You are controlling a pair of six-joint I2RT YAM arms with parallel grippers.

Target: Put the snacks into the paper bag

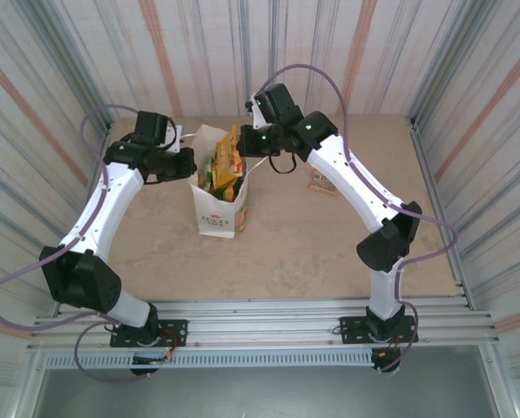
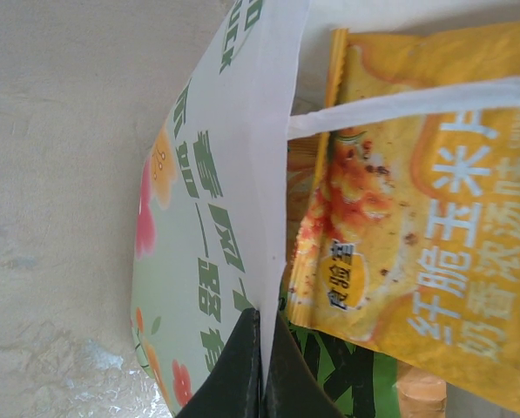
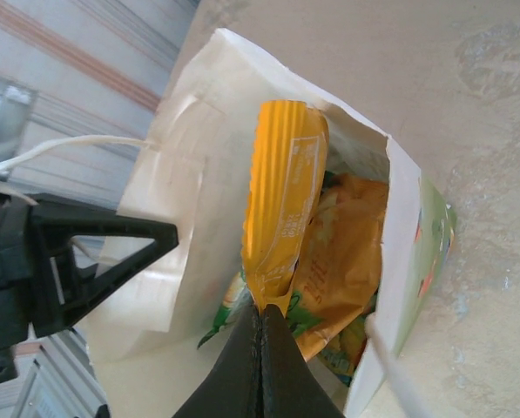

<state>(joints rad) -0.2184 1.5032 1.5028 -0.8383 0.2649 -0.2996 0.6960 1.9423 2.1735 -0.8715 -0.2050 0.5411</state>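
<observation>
The right gripper was seen with its jaws pressed together on one end of an orange-yellow packet. The packet stood out straight ahead of the jaws, at the open mouth of the paper bag. The left gripper was clamped on the white rim of the bag's wall, with the paper running on ahead of the jaws. The held packet hung at the bag's mouth, just to the right of those jaws. Several other packets were lodged in the bag beyond the held one, so the task was judged nearly done.

For the step to be done well, the held packet should be lowered end-first into the gap between the bag wall and the packets already in. It should be let go only once most of its length was below the rim; released high, it could be tipped out over the edge. The rim should be drawn outward by the left jaws, so that the mouth was held wide and the light bag was not toppled.

In the overhead view a small object lay on the table, well off to the side of the right jaws. It was possibly a last snack, though too small to be told.
</observation>
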